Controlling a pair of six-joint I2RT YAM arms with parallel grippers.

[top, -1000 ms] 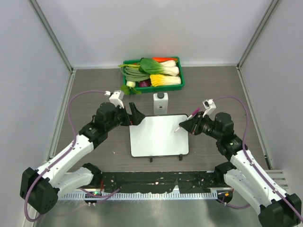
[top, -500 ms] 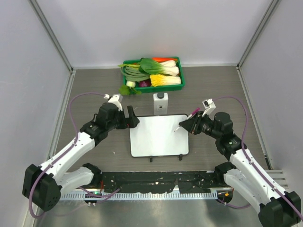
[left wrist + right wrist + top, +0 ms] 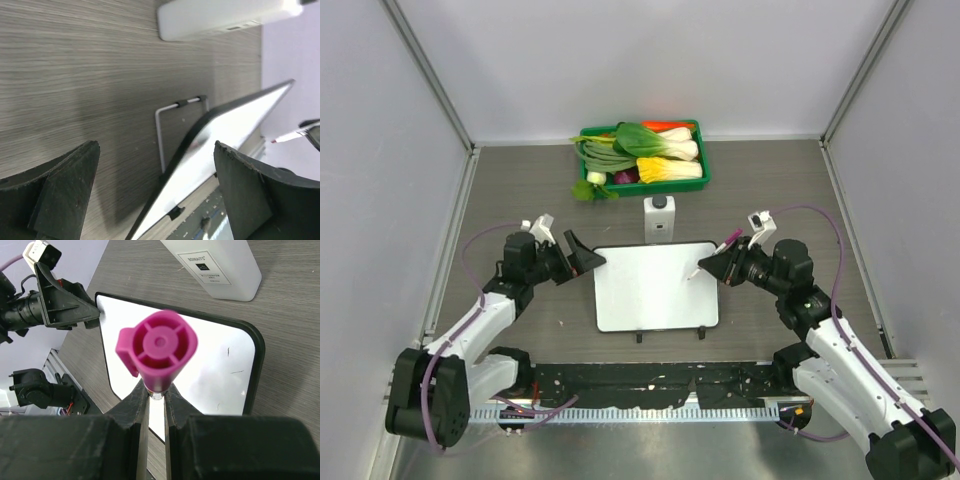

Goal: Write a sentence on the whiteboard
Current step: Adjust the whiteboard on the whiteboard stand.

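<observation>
The grey wood-grain desk (image 3: 770,190) carries the whiteboard (image 3: 655,290), which stands tilted at its middle, close in front of the two arm bases, with its two small black feet on the near long edge. Beyond the whiteboard's far edge sits a green tray (image 3: 704,170) heaped with vegetables. The left fingers (image 3: 576,243) are spread wide apart and grip nothing. They sit just off the whiteboard's far left corner, and in the left wrist view the board (image 3: 227,125) lies ahead of the gap between them, untouched. The right fingers (image 3: 125,412) hang over the whiteboard's right edge, clamped tight on a pink marker (image 3: 157,347). Just past the middle of the whiteboard's far edge stands a small white box (image 3: 660,222) with a dark top. The marker's tip points down at the far right part of the whiteboard; whether it touches the surface cannot be told.
</observation>
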